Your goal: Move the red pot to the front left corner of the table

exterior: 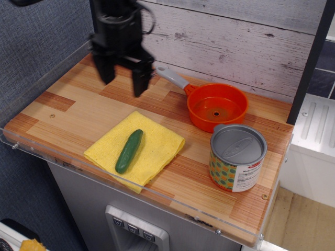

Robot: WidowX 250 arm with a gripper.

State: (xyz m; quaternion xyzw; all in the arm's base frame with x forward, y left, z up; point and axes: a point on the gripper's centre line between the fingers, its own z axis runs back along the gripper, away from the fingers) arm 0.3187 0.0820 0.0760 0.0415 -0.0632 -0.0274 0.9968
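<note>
The black gripper (123,78) hangs above the back part of the table (68,112), its two fingers spread apart with nothing between them, just left of the pot's grey handle. The red pot (217,107) stands at the back right of the table, its handle pointing to the back left, and it touches or almost touches the can (237,157) in front of it. A cucumber (129,150) lies on a yellow cloth (157,146) near the front edge.

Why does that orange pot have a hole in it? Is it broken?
The red pot has a small round hole in the middle of its base. It looks neat, not cracked, so probably made that way. Nothing is spilled or tipped.
</note>
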